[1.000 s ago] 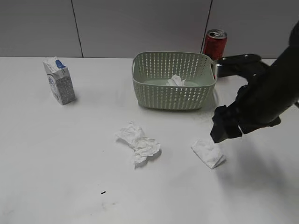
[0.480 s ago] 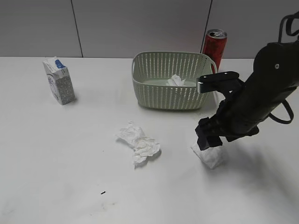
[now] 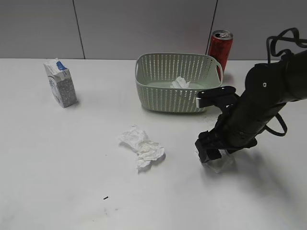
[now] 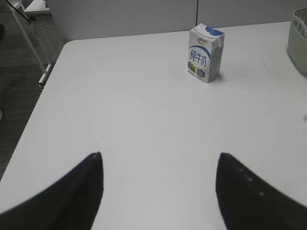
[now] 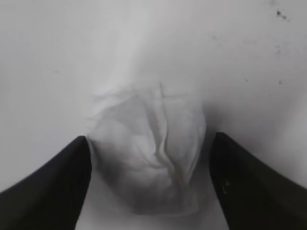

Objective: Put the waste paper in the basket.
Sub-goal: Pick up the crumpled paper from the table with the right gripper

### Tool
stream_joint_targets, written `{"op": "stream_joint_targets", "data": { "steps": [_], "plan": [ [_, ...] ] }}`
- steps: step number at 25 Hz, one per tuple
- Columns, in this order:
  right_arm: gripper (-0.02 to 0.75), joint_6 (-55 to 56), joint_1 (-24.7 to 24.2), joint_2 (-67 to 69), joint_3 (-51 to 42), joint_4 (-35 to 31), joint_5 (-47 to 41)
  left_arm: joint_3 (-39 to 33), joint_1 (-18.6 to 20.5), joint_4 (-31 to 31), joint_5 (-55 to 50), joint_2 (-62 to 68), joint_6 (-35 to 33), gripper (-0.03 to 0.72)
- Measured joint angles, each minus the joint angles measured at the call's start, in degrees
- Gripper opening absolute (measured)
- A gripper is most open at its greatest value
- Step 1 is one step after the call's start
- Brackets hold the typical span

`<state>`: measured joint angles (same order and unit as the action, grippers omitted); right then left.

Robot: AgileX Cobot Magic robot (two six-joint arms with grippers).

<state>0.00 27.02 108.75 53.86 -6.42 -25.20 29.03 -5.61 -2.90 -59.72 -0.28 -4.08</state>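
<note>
The right gripper hides most of a waste paper wad, which lies between its spread fingers. It has dropped from above the wad onto it. Another wad lies well left; a third sits in the basket beyond. The left gripper hangs open over bare table.
</note>
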Motion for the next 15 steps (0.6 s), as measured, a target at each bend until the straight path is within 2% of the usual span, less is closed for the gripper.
{"op": "stream_joint_targets", "data": {
  "steps": [3,5,8,11,13,15],
  "plan": [
    [0.567,0.0,0.05,0.87,0.17,0.17,-0.03,0.0,0.0,0.0,0.0,0.0,0.0,0.538],
    [0.518,0.0,0.05,0.94,0.21,0.23,-0.03,0.0,0.0,0.0,0.0,0.0,0.0,0.538],
    [0.376,0.0,0.05,0.99,0.21,0.16,-0.03,0.0,0.0,0.02,0.0,0.0,0.0,0.538],
    [0.162,0.0,0.05,1.06,0.21,0.11,-0.27,0.0,0.0,0.02,0.0,0.0,0.0,0.538],
    [0.049,0.0,0.05,1.06,0.21,-0.41,-0.43,0.0,0.0,0.02,0.0,0.0,0.0,0.537],
    [0.008,0.0,0.05,0.7,0.21,-0.68,-0.69,0.0,0.0,0.06,0.0,0.0,0.0,0.538]
  ]
}}
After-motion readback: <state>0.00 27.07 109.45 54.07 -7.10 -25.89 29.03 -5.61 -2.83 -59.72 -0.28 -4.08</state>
